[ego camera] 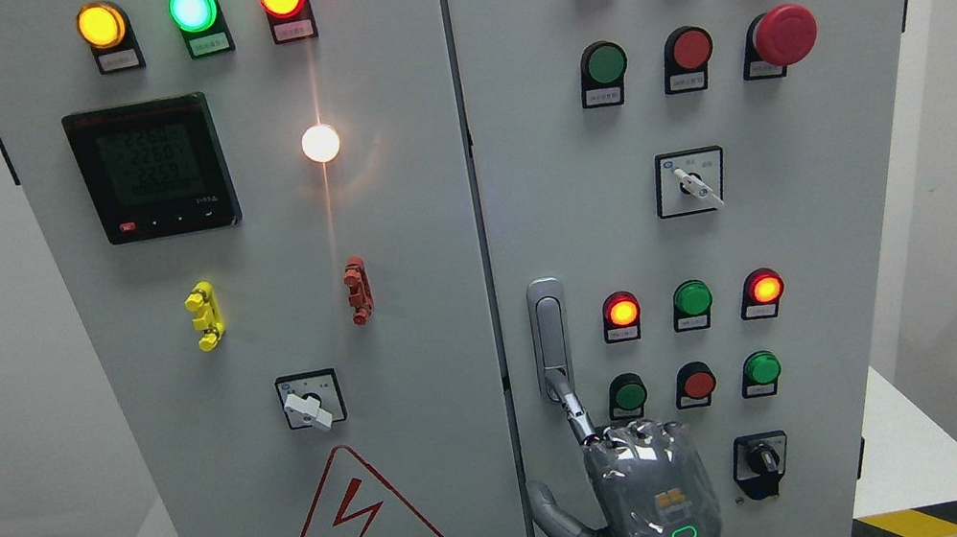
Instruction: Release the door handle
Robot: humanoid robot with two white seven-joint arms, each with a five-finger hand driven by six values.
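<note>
The silver door handle (551,334) stands upright at the left edge of the right cabinet door (817,202). My right hand (648,498) comes up from the bottom edge, its back toward the camera. Its index finger (577,412) reaches up and its tip is hooked on the handle's lower end. The other fingers are curled at the knuckles and the thumb (554,513) sticks out to the left near the door gap. Both doors look shut. The left arm is out of view.
The right door carries lamps, push buttons, a red mushroom stop button (785,34) and rotary switches (759,462) close to my hand. The left door (412,338) has a meter, lamps, a switch and a warning triangle. Hazard tape marks the floor on both sides.
</note>
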